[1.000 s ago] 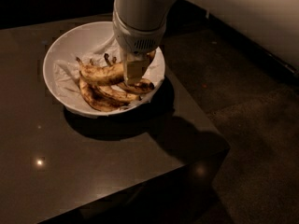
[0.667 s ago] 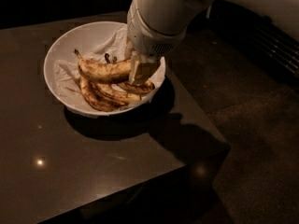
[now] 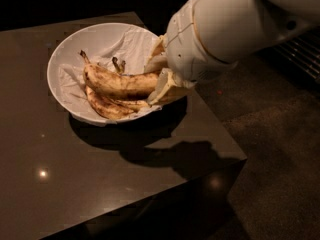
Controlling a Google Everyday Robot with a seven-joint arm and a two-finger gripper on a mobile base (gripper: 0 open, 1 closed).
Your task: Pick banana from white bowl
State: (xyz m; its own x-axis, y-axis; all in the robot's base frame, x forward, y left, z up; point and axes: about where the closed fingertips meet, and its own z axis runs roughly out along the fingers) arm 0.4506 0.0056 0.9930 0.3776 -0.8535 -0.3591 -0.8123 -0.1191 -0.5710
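Here we are at the bench [image 3: 100, 184]: 1 dark, glossy top. 1 bowl [image 3: 60, 59] stands on it, close to the far edge and just in from the right edge. The bowl is white, wide and upright, and it is lined with crumpled paper [image 3: 127, 41].

Inside it, the banana [image 3: 120, 84] lies across the middle on top of the pile. It is long and pale with brown speckles. Its thin stem points to the far left rim, and its other end runs toward the bench's right edge. Under it, on the near side, I count 2 dark bananas [image 3: 107, 109], pressed close together and partly covered. Behind it, 2 more dark stems poke up, with their fruit hidden from me.

Now the 1 arm [image 3: 225, 29], fat and white, reaches in from the far right over the bench's right edge. Its gripper [image 3: 159, 76] is down inside the bowl at the right rim, right at the banana's right-hand end. Has it closed on the fruit, or is it only around it? I cannot tell from here. The banana lies level in the bowl, touching the fruit beneath.

The arm's shadow falls on the bench between the bowl and the near right corner. 1 bright glint [image 3: 42, 173] shows near the left edge.
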